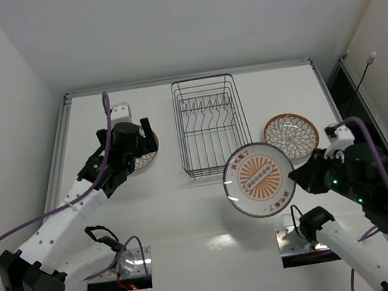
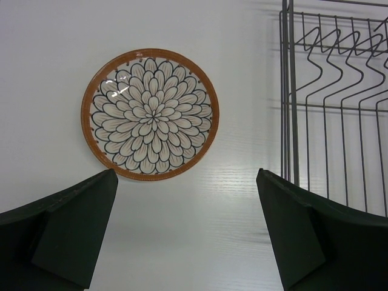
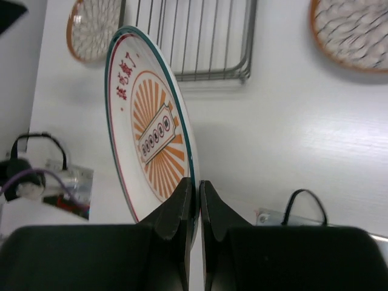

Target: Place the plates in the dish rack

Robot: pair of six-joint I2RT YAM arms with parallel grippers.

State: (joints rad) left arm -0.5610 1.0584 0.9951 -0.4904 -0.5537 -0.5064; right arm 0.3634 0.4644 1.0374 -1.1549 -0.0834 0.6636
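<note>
My right gripper point(image 1: 296, 179) point(image 3: 197, 185) is shut on the rim of the white plate with the orange sunburst centre point(image 1: 259, 179) point(image 3: 148, 130) and holds it lifted and tilted just in front of the dish rack point(image 1: 209, 124) point(image 3: 197, 42). A brown-rimmed petal plate point(image 1: 291, 135) point(image 3: 354, 30) lies flat right of the rack. The other petal plate point(image 1: 146, 152) point(image 2: 150, 114) lies flat left of the rack, partly hidden under my left gripper point(image 1: 130, 141) point(image 2: 188, 227), which hovers above its near side, open and empty. The rack point(image 2: 336, 103) holds no plates.
Two metal base plates with wiring point(image 1: 117, 270) point(image 1: 301, 240) sit at the near table edge. A raised rail point(image 1: 188, 78) borders the table's far side, and walls close in at left and right. A purple cable point(image 1: 110, 121) loops over the left arm.
</note>
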